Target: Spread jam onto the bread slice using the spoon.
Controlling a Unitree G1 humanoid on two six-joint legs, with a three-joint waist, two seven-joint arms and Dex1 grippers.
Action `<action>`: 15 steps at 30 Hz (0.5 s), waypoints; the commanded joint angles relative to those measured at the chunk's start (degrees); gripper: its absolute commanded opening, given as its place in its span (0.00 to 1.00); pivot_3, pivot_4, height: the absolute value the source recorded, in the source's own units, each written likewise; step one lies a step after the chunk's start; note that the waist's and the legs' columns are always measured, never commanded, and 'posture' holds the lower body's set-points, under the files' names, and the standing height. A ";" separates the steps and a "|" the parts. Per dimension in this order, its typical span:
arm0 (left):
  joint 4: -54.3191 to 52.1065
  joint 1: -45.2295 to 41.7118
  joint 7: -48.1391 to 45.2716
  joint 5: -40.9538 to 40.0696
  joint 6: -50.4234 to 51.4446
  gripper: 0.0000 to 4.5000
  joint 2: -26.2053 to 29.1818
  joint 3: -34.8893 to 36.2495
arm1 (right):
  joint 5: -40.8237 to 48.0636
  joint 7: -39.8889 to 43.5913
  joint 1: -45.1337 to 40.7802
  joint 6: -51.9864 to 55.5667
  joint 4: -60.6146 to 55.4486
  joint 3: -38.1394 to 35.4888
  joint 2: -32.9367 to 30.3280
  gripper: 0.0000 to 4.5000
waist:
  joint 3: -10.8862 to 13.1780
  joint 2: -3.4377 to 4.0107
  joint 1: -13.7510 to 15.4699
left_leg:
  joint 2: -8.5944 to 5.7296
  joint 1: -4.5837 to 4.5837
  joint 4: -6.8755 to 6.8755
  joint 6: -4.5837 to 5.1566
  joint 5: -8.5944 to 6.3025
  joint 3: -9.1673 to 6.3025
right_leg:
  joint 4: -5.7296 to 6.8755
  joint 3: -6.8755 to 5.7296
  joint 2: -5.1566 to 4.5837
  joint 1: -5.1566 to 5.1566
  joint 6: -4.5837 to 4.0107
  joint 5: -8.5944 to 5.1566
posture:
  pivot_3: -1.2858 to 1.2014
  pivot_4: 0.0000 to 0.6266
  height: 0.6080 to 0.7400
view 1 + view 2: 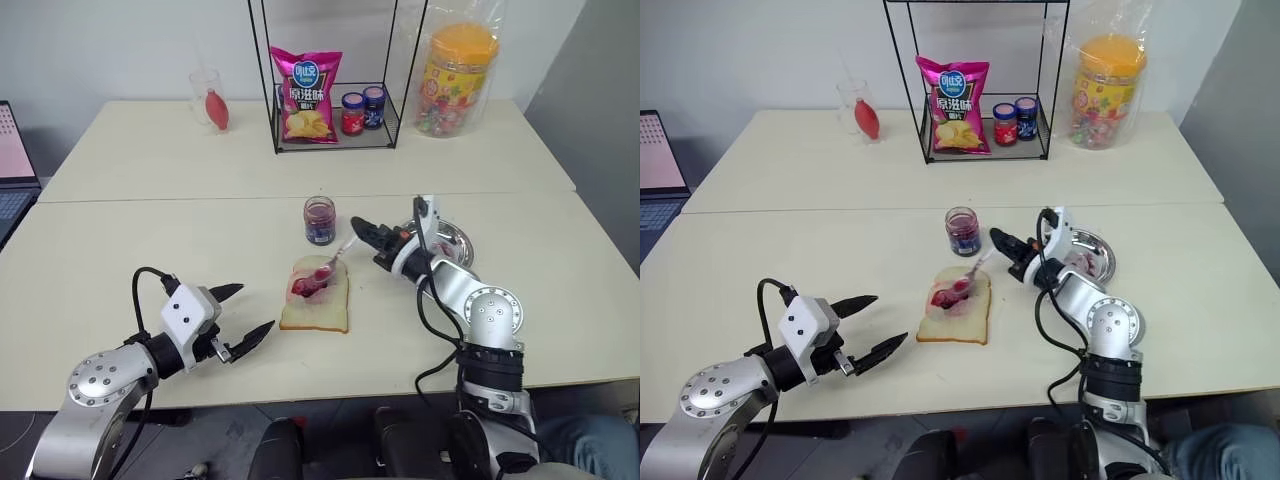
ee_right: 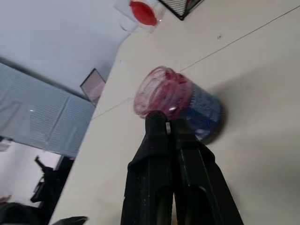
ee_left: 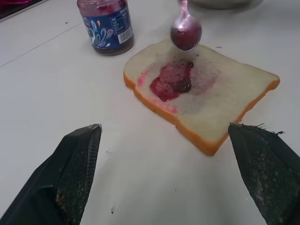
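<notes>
Near the table's [image 1: 120, 210] middle, right gripper [image 1: 362, 231] clamped on spoon [image 1: 331, 263]; handle slants down-left to bread slice [image 1: 318, 305]. Left gripper [image 1: 248, 315] apart, idle.

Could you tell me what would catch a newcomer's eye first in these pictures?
Mid-table, the bread slice with its purple jam smear stands out; the right hand holds the spoon over it. An open jam jar stands just behind, and the left hand waits open nearby.
</notes>
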 commanded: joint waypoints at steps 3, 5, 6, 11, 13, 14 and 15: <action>-1.72 0.86 -0.98 0.20 -2.22 1.00 0.45 0.56 | -1.52 0.05 -0.04 -1.80 0.61 4.27 2.04 0.01 | 0.00 0.00 -0.05 | -0.01 -0.02 0.00 0.00 0.00 0.01 | -0.02 0.01 -0.01 0.00 0.00 0.00 | 0.52 0.24 1.00; -1.62 0.91 -1.09 0.27 -2.40 1.00 0.43 0.56 | -2.37 0.41 0.19 -2.83 1.64 5.18 1.94 0.01 | 0.00 0.00 0.09 | -0.03 -0.03 0.01 0.00 0.00 0.01 | -0.04 0.00 -0.03 0.01 0.00 0.00 | 0.52 0.24 1.00; -1.64 0.89 -1.07 0.29 -2.40 1.00 0.41 0.51 | -2.85 0.79 0.27 -3.34 2.11 5.55 1.71 0.01 | 0.00 0.00 0.09 | -0.03 -0.03 0.02 0.00 0.00 0.01 | -0.04 0.00 -0.03 0.01 0.00 0.00 | 0.52 0.24 1.00; -1.82 1.03 -1.07 0.42 -2.53 1.00 0.36 0.32 | -5.55 2.88 0.90 -5.07 4.59 6.15 -0.88 0.01 | 0.00 0.00 0.08 | -0.03 -0.02 0.01 0.00 0.00 0.01 | -0.02 0.00 -0.02 0.00 0.00 0.00 | 0.52 0.24 1.00; -1.85 0.95 -1.02 0.46 -2.47 1.00 0.35 0.22 | -6.28 3.29 1.43 -5.38 5.32 5.73 -2.13 0.01 | 0.00 0.00 0.08 | -0.03 -0.03 0.01 0.00 0.00 0.01 | -0.03 0.01 -0.02 0.01 0.00 0.00 | 0.52 0.24 1.00; -1.85 0.91 -1.01 0.48 -2.47 1.00 0.36 0.19 | -6.44 3.38 1.64 -5.50 5.53 5.58 -2.59 0.01 | 0.00 0.00 0.08 | -0.03 -0.03 0.01 0.00 0.00 0.01 | -0.03 0.01 -0.02 0.01 0.00 0.00 | 0.52 0.24 1.00; -1.87 0.86 -0.95 0.51 -2.44 1.00 0.32 0.14 | -6.39 3.39 1.87 -5.51 5.62 5.15 -3.01 0.01 | 0.00 0.00 0.07 | -0.03 -0.03 0.01 0.00 0.00 0.02 | -0.03 0.01 -0.02 0.01 0.00 0.00 | 0.52 0.24 1.00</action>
